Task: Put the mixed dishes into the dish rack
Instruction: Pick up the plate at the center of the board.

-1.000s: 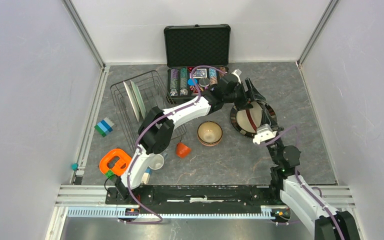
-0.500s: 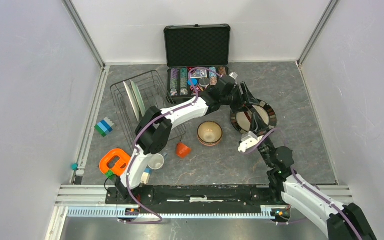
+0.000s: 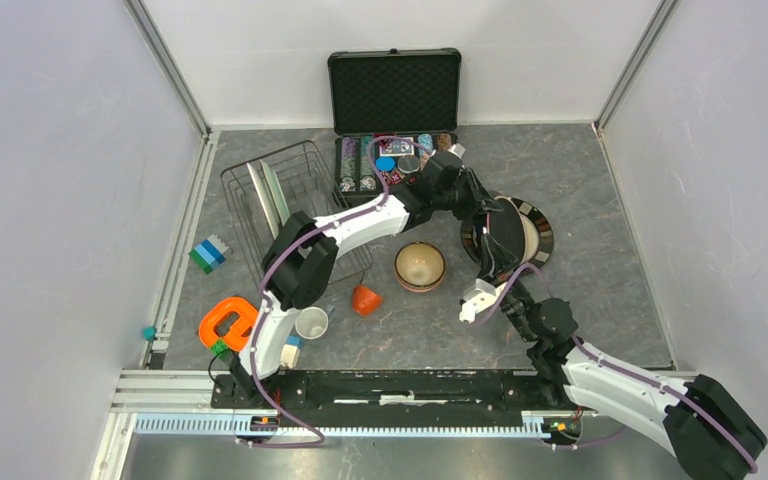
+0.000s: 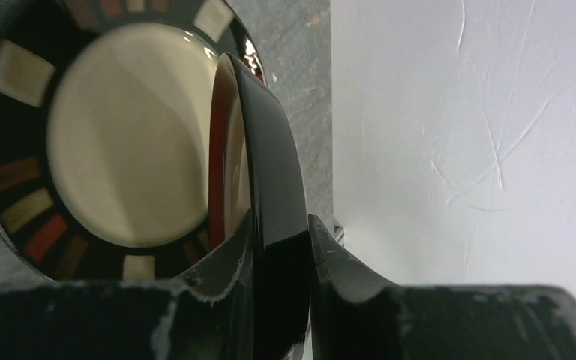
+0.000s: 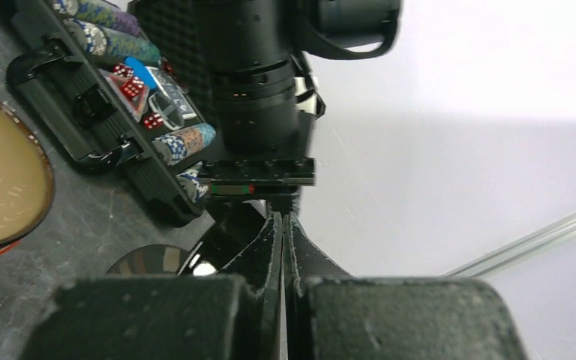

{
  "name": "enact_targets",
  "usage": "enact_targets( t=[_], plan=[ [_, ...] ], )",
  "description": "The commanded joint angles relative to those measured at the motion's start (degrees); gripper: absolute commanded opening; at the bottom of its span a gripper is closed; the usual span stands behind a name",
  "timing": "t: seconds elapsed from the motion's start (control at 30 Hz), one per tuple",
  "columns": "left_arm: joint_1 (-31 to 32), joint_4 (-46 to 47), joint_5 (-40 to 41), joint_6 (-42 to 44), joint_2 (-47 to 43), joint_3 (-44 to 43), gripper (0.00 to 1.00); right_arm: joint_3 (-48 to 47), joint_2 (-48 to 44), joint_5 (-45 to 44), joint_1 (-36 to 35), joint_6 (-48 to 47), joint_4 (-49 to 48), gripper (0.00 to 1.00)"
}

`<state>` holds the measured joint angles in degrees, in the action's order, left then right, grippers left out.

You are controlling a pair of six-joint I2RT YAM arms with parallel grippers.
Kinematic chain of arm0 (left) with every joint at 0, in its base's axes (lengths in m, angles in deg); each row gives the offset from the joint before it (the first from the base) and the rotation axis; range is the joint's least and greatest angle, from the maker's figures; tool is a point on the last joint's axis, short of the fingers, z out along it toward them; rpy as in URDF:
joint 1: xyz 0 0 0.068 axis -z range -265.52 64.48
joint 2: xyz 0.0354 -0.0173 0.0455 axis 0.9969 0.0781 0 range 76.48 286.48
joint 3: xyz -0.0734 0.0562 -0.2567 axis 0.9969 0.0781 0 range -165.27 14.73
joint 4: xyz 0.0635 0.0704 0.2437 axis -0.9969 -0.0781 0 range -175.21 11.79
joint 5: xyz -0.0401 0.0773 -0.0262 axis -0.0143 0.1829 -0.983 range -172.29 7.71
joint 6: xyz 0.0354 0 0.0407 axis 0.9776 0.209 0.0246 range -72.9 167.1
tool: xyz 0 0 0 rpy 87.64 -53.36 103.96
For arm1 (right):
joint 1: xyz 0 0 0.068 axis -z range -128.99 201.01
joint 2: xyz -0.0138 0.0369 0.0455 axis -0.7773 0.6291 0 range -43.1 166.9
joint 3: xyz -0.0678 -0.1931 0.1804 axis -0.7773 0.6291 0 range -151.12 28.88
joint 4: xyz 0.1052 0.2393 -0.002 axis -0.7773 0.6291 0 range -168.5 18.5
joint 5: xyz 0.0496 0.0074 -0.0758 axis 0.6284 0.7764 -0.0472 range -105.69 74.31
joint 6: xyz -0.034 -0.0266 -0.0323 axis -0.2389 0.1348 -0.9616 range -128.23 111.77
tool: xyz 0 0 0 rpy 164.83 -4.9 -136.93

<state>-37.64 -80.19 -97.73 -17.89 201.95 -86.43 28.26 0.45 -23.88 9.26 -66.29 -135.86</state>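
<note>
Centre-right of table (image 3: pixel 610 300): dark-rimmed plate (image 4: pixel 270 172) up on edge, over 2nd patterned-rim plate (image 4: pixel 15 71) lying flat
L jaws: left gripper (image 4: pixel 277 232) clamped on upright plate's rim
R jaws: right gripper (image 5: pixel 281 225) pressed together, empty, near the plates
Dish rack (image 3: pixel 295 205): left side, 2 plates (image 3: pixel 265 190) standing inside
Bowl (image 3: pixel 419 266): on table betw rack & plates
Cups: orange cup (image 3: pixel 365 299), white cup (image 3: pixel 312 322) near rack's front end

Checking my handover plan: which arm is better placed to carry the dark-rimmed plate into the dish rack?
Left. The left pincer grips the dark-rimmed plate by its rim, tilted on edge, and the dish rack sits on the left. The right pincer is shut on nothing.
</note>
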Motion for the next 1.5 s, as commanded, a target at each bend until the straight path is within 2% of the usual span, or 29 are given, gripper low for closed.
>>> enact_targets(
  t=[0.0,0.1,0.2,0.27,0.33,0.37,0.5,0.6,0.7,0.83,0.97,1.17,1.47],
  plan=[
    [-0.9,1.8,-0.2,3.5,-2.7,1.2,0.09,6.4,1.3,-2.5,-1.7,-2.1,-8.6,0.0],
    [-1.1,3.6,-0.3,3.7,-2.8,1.5,0.02,7.1,2.6,-3.9,-2.3,-1.1,-11.3,0.0],
    [-1.1,3.6,-0.4,4.3,-2.7,1.5,0.02,7.3,3.2,-7.0,-2.4,3.0,-15.1,0.02],
    [-1.2,3.7,-0.6,4.8,-2.8,1.5,0.02,7.0,2.7,-10.0,-2.4,7.5,-17.0,0.11],
    [-1.3,4.9,-1.5,5.5,-2.9,1.7,0.02,6.4,2.2,-14.4,-2.4,11.2,-18.4,0.3],
    [-1.3,5.1,-1.7,6.1,-2.9,1.6,0.02,5.8,1.8,-16.8,-2.4,12.6,-18.4,0.36],
    [-1.3,6.2,-2.4,8.0,-3.4,1.4,0.02,1.8,1.6,-22.7,-2.3,17.6,-11.6,0.48],
    [-1.3,6.5,-2.7,8.9,-3.8,1.4,0.02,-2.4,2.4,-30.9,-1.9,24.1,-6.0,0.61],
    [-1.3,6.9,-3.6,9.4,-3.9,1.3,0.02,-5.6,3.0,-34.9,0.1,31.1,0.6,0.68],
    [-1.3,7.8,-4.7,10.0,-4.2,1.5,0.02,-11.6,3.2,-33.5,6.3,45.4,16.4,0.71],
    [-1.3,9.2,-5.3,10.8,-4.9,1.8,0.02,-15.7,3.3,-27.0,14.5,57.8,28.8,0.73],
    [-1.3,12.4,-7.9,10.7,-5.6,1.3,0.02,-19.4,5.0,-16.5,22.5,68.3,37.5,0.73],
    [-1.7,14.2,-10.4,11.1,-8.2,1.1,0.02,-22.0,4.6,-17.1,28.7,76.7,46.7,0.74]
  ],
)
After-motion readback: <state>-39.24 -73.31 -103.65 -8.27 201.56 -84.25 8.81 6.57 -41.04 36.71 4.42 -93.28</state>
